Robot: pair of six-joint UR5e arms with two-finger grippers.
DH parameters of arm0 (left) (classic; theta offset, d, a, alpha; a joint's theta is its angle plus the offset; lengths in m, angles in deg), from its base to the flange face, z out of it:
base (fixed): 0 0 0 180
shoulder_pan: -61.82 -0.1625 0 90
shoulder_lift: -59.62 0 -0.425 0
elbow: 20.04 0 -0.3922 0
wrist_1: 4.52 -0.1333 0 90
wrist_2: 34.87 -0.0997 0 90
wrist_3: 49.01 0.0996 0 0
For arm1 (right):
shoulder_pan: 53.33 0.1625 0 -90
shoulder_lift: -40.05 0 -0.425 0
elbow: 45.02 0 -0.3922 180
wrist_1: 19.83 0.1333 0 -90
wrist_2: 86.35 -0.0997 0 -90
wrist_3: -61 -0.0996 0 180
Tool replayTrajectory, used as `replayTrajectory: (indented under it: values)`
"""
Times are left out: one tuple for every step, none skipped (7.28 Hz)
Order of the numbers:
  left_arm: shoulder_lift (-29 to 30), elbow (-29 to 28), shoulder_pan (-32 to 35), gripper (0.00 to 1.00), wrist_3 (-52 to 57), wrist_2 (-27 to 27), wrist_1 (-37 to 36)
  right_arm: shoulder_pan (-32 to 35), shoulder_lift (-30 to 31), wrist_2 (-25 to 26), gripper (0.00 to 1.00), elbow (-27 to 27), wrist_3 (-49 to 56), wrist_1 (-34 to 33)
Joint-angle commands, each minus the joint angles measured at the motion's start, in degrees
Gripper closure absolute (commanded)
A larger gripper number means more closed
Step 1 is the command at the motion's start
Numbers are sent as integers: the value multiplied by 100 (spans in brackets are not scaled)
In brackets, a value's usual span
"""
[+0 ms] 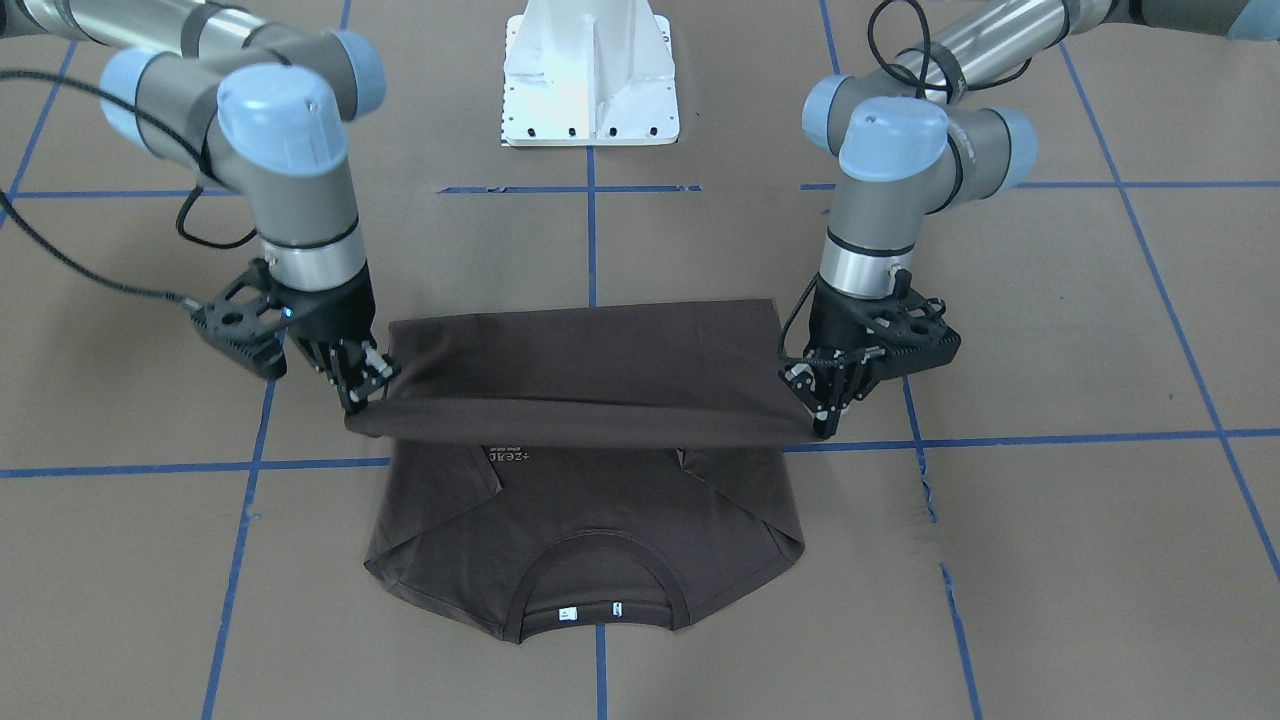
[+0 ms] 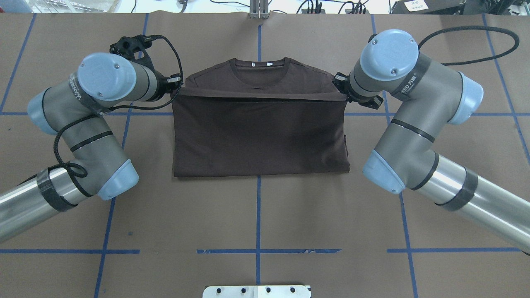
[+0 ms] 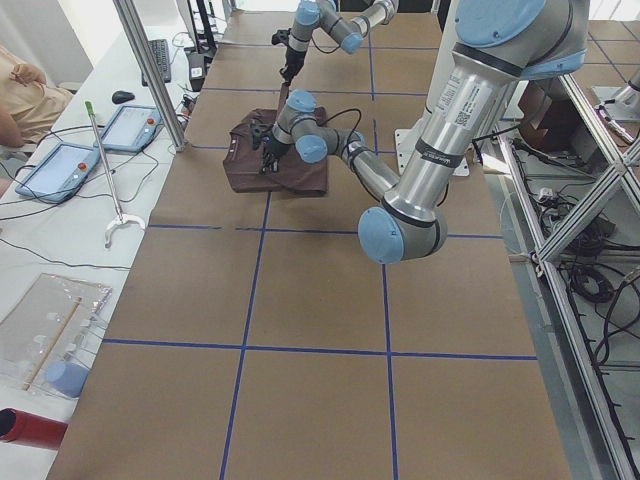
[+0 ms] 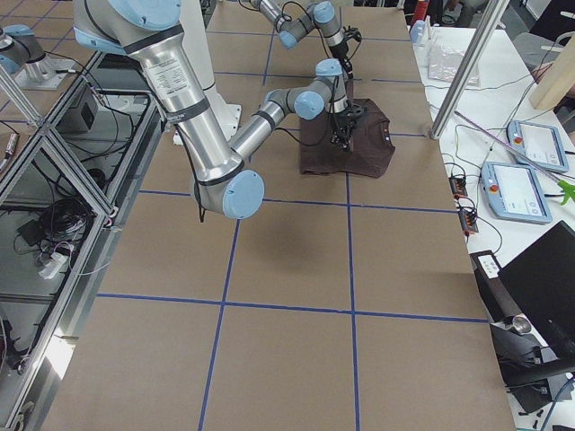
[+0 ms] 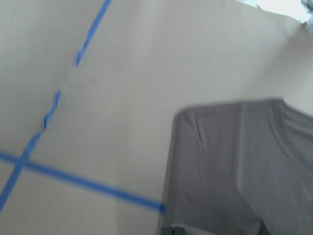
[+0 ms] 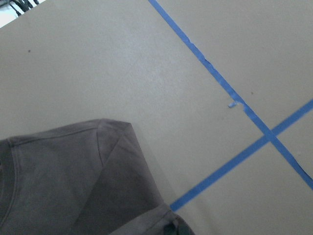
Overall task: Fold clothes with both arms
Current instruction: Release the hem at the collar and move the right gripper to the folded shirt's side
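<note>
Collar [image 1: 590, 620] of T-shirt [image 1: 590, 350] is lying at 6 o'clock.
At 3 o'clock left gripper [image 1: 822, 420], at 9 right gripper [image 1: 358, 402] are clamping its raised edge [image 1: 590, 425].

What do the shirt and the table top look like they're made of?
The shirt looks like soft matte knit, probably cotton jersey: it sags where lifted, and the collar is ribbed. The table seems covered in dull brown paper or card; its blue lines look like frayed tape.

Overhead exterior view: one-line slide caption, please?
Left gripper and right gripper hold the lifted edge of the brown T-shirt taut by its corners, short of the collar, over the taped table.
</note>
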Motion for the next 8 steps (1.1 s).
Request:
replayTrajectory:
  values:
    - [498,-823,131,100,39,-30,236,177,-640,-15,100,1420,172,747]
    - [517,-1200,140,100,47,-230,716,203,-799,-7,100,1895,208,1035]
    - [674,-1578,140,100,47,-267,973,246,-827,-7,100,2230,251,1464]
    - [815,-1808,192,90,152,-267,1011,256,-993,19,100,2530,269,1642]
    - [825,-1932,210,71,283,-267,1011,264,-1064,46,83,2637,261,1653]
    - [851,-1933,228,68,276,-267,1020,360,-1082,20,73,2595,235,1661]
    - [851,-1898,263,62,276,-259,1011,379,-1074,-33,57,2411,226,1653]
    - [834,-1733,281,60,224,-224,1002,414,-865,-407,54,1800,165,1496]
